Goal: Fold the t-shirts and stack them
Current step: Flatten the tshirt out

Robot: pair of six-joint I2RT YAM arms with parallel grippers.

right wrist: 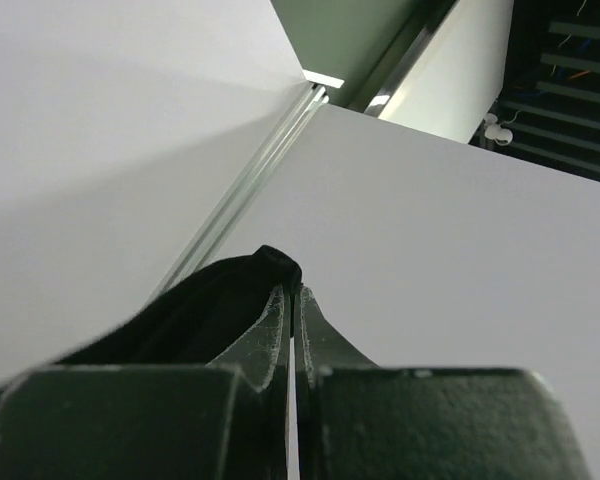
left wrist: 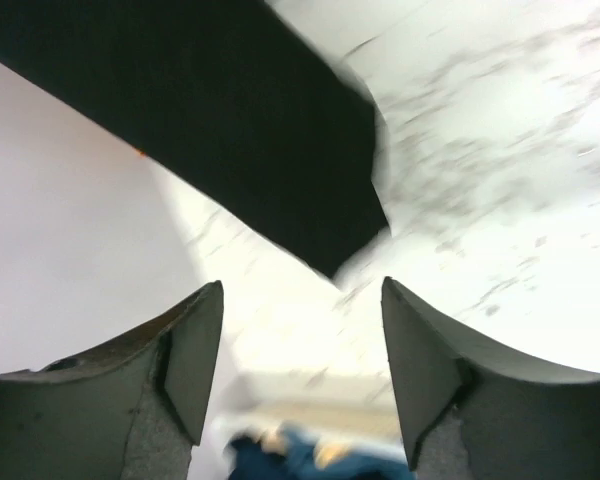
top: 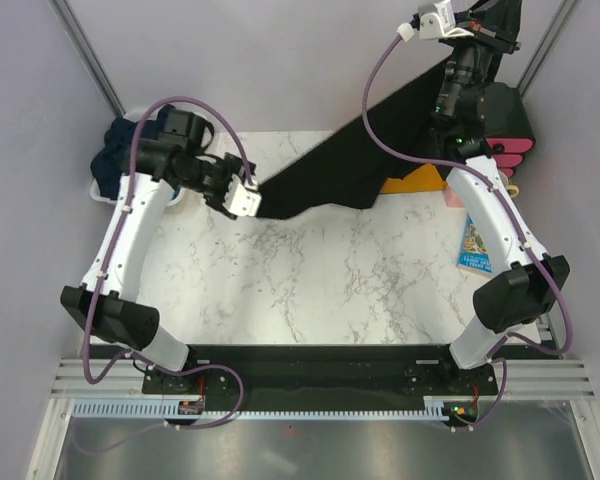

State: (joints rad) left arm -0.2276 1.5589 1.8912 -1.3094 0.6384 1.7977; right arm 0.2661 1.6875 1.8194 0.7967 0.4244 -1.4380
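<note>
1. Although the blue printed booklet at the right edge of the white marble-patterned table carries coloured print, its lettering is too small to read.
2. The plain black cloth t-shirt hangs taut on a slant, from the right gripper high at the far right down toward the left gripper, above the tabletop. Its low corner lies toward the far left.
3. The right gripper's fingers are pressed together on a fold of that black cloth. In the top view, the pinch point is lost among the dark wrist and the cloth.
4. The left gripper has its fingers apart and holds nothing. The shirt's pointed corner lies just ahead of them. The left wrist view is blurred, so contact cannot be judged.
5. The dark navy blue t-shirts sit heaped in a white tub at the far left, partly hidden by the left arm. Their number cannot be told.
6. The flat orange sheet is mostly covered by the black shirt.
</note>
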